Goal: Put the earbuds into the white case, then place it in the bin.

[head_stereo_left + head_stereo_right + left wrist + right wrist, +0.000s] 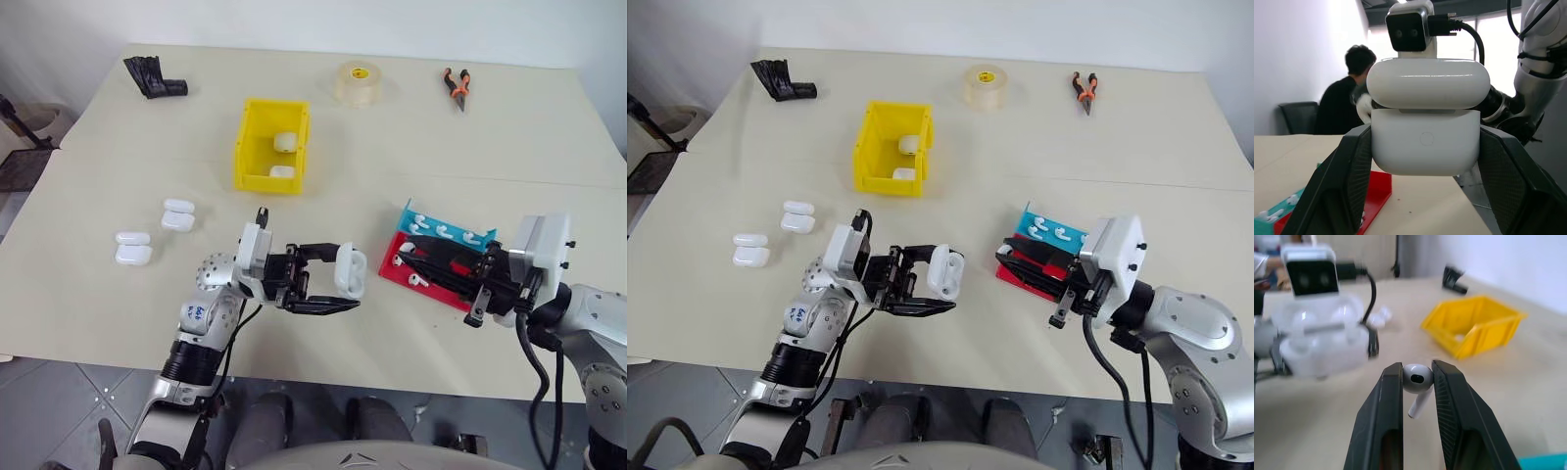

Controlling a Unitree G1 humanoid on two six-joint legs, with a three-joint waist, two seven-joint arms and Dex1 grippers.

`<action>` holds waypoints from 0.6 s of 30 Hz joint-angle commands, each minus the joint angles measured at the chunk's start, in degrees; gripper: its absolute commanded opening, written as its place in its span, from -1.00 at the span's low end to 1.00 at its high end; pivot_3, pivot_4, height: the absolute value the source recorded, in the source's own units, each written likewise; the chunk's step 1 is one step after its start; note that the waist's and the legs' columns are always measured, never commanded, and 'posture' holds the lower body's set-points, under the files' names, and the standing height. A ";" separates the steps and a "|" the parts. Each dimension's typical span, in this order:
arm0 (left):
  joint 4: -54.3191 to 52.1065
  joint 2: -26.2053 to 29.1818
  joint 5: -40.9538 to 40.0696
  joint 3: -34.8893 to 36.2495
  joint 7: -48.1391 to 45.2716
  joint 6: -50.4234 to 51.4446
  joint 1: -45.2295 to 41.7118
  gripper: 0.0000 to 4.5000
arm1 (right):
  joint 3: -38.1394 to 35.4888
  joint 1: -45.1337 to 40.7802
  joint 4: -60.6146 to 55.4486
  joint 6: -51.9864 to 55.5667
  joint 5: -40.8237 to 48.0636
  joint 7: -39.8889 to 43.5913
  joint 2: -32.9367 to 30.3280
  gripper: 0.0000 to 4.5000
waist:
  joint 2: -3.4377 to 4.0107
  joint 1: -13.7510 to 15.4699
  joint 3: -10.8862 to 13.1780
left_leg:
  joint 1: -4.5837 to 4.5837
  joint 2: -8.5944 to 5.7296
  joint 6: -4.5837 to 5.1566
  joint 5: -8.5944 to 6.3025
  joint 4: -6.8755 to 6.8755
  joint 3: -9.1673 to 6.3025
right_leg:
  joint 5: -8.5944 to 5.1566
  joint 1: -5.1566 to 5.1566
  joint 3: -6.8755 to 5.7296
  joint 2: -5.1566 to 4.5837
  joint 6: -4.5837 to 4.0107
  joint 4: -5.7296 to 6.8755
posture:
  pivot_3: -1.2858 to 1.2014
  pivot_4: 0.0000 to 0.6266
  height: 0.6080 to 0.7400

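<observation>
The left gripper (338, 284) clamps the white case (350, 270), lid up; the right gripper (1418, 377) pinches 1 earbud (1417, 380) facing it.

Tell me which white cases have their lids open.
The white case clamped in the left gripper, held above the table, and the two lying on it. The cases in the yellow bin look shut.
</observation>
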 commanded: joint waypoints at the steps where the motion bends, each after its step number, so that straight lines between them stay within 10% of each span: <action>1: 0.26 -0.10 -2.22 0.31 -0.24 3.29 -1.81 0.26 | 2.56 1.29 -3.27 -3.98 0.60 -2.97 2.76 -0.77 | 0.00 -0.02 0.00 | 0.00 0.00 -0.01 0.00 0.00 0.00 | 0.00 0.00 0.02 0.01 0.00 0.02 | 0.03 -0.52 1.00; 18: -0.37 -3.09 -3.05 0.51 1.41 9.55 -3.54 0.26 | 17.79 1.94 0.17 -21.48 -8.03 -9.11 14.51 -0.77 | 0.01 -0.31 -0.01 | 0.05 -0.04 -0.05 0.03 -0.02 -0.04 | 0.00 -0.08 0.12 0.03 0.00 0.23 | 0.03 -0.52 1.00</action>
